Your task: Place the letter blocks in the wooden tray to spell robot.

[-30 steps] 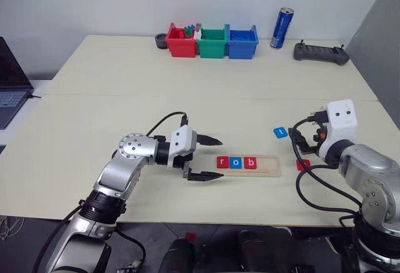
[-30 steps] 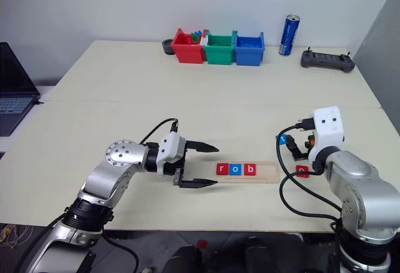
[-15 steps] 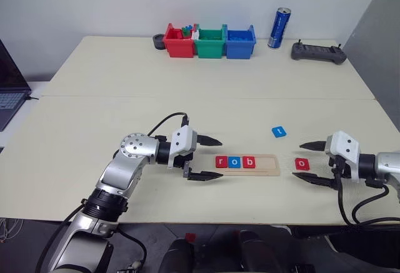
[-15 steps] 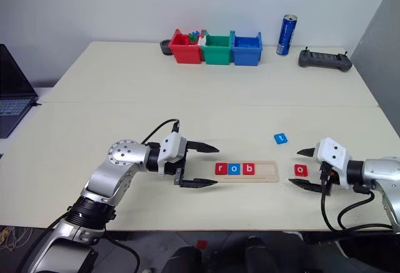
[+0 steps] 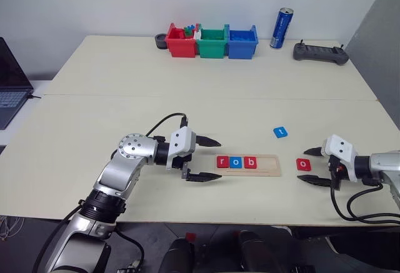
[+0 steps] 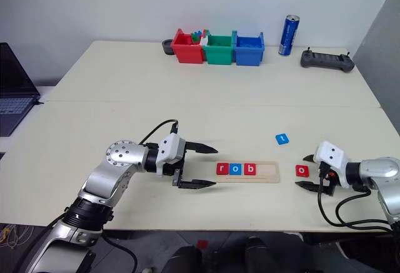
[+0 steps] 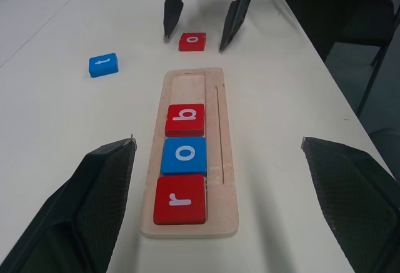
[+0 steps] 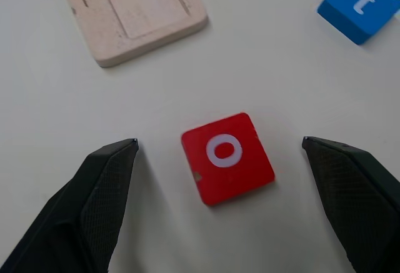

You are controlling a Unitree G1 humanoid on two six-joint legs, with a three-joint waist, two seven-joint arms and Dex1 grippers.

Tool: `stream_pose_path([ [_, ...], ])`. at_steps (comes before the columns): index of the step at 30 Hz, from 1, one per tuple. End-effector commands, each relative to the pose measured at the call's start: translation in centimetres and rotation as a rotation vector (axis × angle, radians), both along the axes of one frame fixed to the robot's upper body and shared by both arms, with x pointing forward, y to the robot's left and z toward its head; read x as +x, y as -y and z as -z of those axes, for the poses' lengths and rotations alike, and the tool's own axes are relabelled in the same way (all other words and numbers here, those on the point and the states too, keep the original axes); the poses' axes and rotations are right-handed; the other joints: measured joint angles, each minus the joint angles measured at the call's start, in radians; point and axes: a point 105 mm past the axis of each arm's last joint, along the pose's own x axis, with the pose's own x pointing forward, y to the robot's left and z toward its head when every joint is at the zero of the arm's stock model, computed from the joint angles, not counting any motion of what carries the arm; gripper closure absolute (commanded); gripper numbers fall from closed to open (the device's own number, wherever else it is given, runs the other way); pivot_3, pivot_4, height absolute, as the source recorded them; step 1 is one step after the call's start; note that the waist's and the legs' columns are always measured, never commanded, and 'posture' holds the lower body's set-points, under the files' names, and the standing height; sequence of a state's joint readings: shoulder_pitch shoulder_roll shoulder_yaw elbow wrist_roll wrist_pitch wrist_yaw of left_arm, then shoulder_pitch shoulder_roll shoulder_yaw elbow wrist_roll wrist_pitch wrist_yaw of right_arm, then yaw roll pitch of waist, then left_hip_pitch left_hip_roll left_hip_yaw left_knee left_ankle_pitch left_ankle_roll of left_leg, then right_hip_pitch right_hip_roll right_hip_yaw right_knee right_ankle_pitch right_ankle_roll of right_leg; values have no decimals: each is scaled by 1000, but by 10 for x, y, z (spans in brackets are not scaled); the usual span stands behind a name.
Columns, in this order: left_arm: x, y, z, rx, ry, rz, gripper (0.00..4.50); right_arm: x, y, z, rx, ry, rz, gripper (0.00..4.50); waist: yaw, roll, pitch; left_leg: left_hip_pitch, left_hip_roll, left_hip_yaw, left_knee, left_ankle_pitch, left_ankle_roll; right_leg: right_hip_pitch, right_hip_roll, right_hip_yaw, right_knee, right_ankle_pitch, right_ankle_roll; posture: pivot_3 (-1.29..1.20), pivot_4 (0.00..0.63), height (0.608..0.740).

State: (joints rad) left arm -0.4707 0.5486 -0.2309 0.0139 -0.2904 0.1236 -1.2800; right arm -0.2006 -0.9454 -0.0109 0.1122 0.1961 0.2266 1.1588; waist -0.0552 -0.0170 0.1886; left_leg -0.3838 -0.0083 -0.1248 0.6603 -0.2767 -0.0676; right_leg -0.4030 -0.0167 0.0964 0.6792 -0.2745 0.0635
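Right wrist view | right pincer (image 8: 219,151) wide, straddling red o block (image 8: 227,157) | wooden tray (image 8: 134,12) end free

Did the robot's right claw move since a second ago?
Yes. The right gripper has come down from above the table and now sits low and open around the red o block, just past the end of the wooden tray, which stayed put.

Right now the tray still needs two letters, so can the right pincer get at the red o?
Probably yes. The right pincer is open, its fingers either side of the red o, which lies flat on the table with nothing between. The tray and blue t sit apart.
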Motion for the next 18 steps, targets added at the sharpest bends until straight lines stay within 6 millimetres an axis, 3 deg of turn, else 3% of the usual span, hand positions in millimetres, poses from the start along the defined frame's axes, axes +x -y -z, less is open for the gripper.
stream_pose_path([
  [1,-4,1,-7,-6,33,24,0,-2,1,3,0,-38,16,16,0,0,0,0,0,0,0,0,0,0,0,0,0,0,0,0,150,740],
  [6,-3,2,-8,-7,36,26,0,-4,0,4,14,-55,21,16,0,0,0,0,0,0,0,0,0,0,0,0,0,0,0,0,150,740],
  [7,-3,1,-8,-7,37,25,0,-3,-1,3,15,-44,19,182,0,0,0,0,0,0,0,0,0,0,0,0,0,0,0,0,150,740],
  [10,-2,2,-9,-8,39,25,0,-1,-1,1,8,-16,12,908,0,0,0,0,0,0,0,0,0,0,0,0,0,0,0,0,150,740],
  [16,-2,2,-9,-9,37,26,0,-1,-9,-7,0,38,-59,3053,0,0,0,0,0,0,0,0,0,0,0,0,0,0,0,0,150,740],
  [18,-2,2,-9,-10,37,26,0,1,-13,-11,-1,64,-83,3061,0,0,0,0,0,0,0,0,0,0,0,0,0,0,0,0,150,740],
])
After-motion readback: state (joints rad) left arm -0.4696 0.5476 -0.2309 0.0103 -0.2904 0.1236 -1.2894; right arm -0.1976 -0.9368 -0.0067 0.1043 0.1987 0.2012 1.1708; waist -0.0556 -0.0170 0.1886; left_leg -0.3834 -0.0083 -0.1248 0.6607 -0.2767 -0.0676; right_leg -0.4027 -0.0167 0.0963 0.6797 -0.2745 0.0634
